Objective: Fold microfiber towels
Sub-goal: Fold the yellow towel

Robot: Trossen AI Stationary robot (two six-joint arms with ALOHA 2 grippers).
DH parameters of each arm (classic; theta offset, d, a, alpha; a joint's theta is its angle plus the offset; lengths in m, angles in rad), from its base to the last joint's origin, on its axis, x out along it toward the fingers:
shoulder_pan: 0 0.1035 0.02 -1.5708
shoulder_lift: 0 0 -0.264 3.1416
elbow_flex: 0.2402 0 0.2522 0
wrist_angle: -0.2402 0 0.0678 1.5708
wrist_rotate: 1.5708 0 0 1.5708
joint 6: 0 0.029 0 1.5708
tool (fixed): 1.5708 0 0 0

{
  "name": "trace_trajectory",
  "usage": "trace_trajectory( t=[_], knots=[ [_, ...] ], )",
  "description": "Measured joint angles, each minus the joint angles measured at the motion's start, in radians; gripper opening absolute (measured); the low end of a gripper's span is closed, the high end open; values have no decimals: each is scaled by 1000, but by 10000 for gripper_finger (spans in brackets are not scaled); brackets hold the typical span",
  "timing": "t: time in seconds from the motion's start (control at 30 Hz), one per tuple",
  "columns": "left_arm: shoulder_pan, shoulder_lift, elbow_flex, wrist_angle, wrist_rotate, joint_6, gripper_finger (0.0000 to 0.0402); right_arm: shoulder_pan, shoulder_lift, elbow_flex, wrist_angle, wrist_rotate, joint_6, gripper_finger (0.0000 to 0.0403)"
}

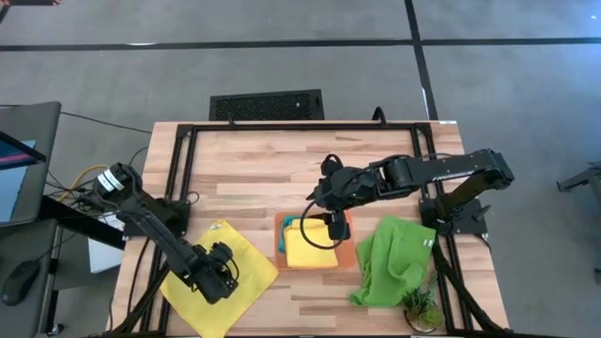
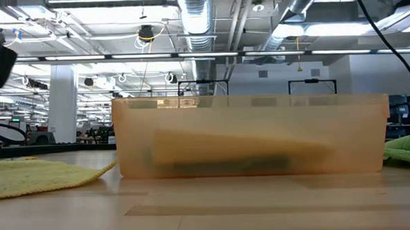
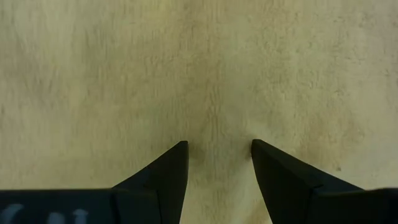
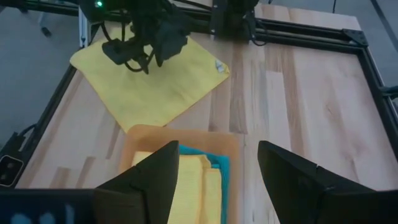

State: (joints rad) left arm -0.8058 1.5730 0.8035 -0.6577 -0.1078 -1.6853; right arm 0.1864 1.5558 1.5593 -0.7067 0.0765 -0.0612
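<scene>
High and low views show lime green towel (image 1: 394,263) beside orange tray (image 1: 349,252).

The high view looks straight down on the whole pale wooden plank table (image 1: 300,155); the low view looks level across it, close against the translucent orange plastic tray (image 2: 251,137), which both share.

It was a large industrial lab hall, shown by exposed ceiling ducts (image 2: 199,18), strip lights (image 2: 341,51) and grey concrete floor (image 1: 282,66).
</scene>
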Motion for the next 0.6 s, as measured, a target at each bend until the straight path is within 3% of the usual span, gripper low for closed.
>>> trace_trajectory(
  t=[0.37, 0.6],
  knots=[
    [197, -5, -51, -7, 31, 209, 170, -17, 0, 0, -22, 1, -26, 244],
    [366, -4, -53, -86, -36, 344, 170, -43, 0, 0, -38, 2, -53, 244]
  ],
)
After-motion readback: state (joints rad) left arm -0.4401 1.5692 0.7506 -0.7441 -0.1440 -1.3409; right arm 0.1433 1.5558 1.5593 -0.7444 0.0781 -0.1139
